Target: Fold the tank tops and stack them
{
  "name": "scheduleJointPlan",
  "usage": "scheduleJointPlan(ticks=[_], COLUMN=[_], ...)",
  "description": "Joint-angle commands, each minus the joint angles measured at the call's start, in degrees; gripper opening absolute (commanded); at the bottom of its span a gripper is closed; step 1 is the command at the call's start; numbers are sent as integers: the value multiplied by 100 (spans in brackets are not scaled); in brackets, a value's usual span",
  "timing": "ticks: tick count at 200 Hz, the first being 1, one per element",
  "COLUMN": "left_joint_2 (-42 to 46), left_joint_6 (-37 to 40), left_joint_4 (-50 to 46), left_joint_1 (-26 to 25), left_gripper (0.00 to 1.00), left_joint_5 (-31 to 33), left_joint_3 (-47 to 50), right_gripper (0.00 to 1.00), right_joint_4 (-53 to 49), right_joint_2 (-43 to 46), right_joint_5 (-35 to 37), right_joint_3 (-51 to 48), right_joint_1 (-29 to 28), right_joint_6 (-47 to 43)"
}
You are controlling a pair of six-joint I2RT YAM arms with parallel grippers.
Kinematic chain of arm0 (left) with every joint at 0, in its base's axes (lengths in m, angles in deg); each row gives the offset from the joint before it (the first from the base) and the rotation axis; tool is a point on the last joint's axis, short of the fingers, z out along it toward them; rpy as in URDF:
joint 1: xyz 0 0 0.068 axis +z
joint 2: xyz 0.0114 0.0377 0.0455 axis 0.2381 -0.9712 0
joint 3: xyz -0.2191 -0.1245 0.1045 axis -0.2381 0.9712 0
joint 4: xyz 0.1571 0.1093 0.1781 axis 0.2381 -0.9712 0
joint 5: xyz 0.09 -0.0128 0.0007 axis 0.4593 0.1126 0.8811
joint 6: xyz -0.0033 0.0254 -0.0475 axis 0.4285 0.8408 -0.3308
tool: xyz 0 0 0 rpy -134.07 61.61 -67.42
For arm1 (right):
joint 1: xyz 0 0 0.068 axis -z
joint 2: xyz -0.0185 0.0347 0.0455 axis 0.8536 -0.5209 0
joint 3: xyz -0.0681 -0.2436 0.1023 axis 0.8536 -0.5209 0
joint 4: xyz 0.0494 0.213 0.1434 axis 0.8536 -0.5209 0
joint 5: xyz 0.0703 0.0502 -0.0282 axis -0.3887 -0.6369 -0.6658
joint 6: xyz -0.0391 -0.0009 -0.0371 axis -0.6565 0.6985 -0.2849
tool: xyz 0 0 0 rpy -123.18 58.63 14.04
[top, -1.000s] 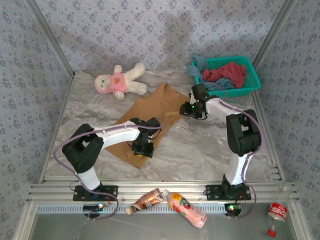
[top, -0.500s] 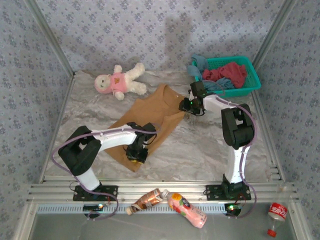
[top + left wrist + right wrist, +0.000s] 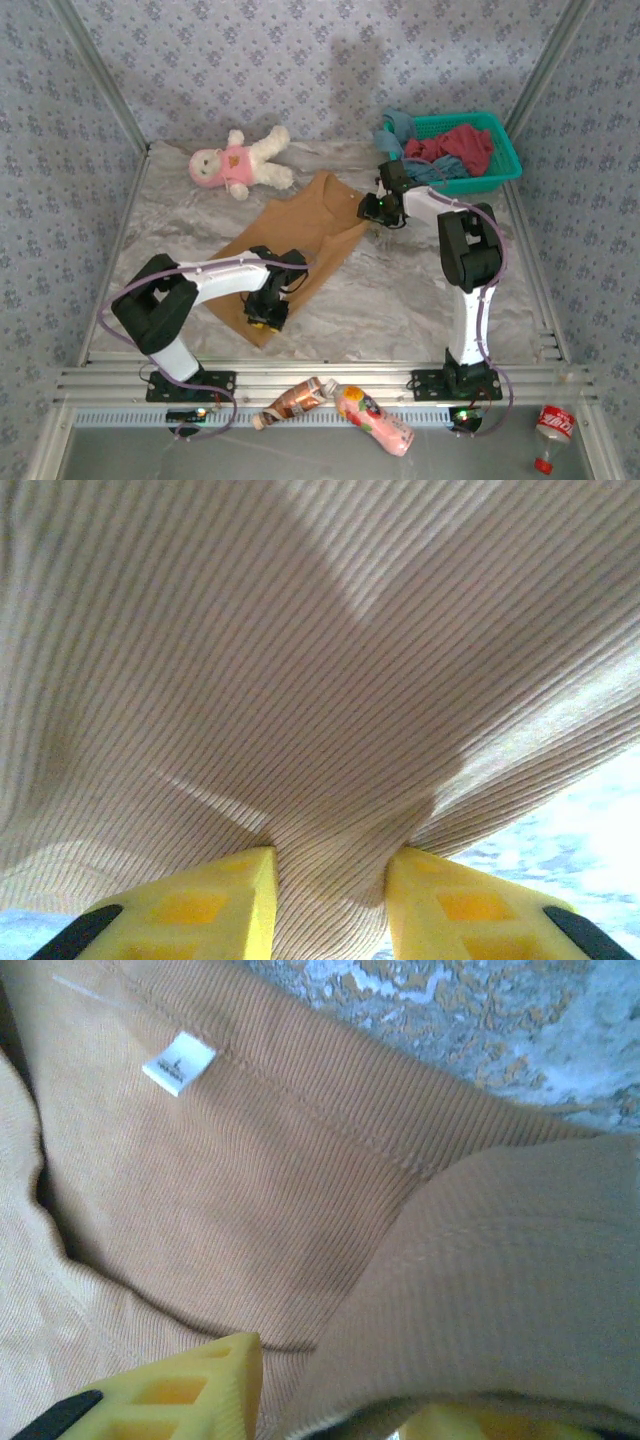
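Tan top (image 3: 300, 235): spread mid-table, drawn longer than a second ago; left claw (image 3: 265, 312) clamps its near hem, shifted front-left, right claw (image 3: 373, 208) pinches the far strap, nudged toward the basket (image 3: 505, 160). Red top (image 3: 462, 145) and blue top (image 3: 402, 128): heaped in that basket, far-right corner. Table (image 3: 400, 290): bare between the arms and right of the hem; doll (image 3: 235, 162) by the far-left edge.

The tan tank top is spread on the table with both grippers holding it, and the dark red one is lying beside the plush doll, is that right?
Not quite: the dark red top lies in the teal basket, away from the plush doll; the top external view shows it. The tan top is spread on the table, left gripper and right gripper holding it.
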Motion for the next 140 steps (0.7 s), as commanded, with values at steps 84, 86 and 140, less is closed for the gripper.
scheduleJointPlan(ticks=[84, 86, 140], left_joint_2=[172, 171, 145], left_joint_6=[223, 223, 122], left_joint_4=[-425, -425, -145], left_joint_1=[260, 264, 265], left_gripper=[38, 38, 39], left_joint_5=[117, 110, -159], left_joint_3=[33, 29, 416], right_gripper=[37, 37, 32], right_joint_4=[-457, -449, -664], right_joint_2=[-174, -183, -739], right_joint_5=[275, 278, 598], right_joint_3=[590, 609, 1040], right_joint_1=[-125, -126, -119], right_joint_6=[-197, -194, -170])
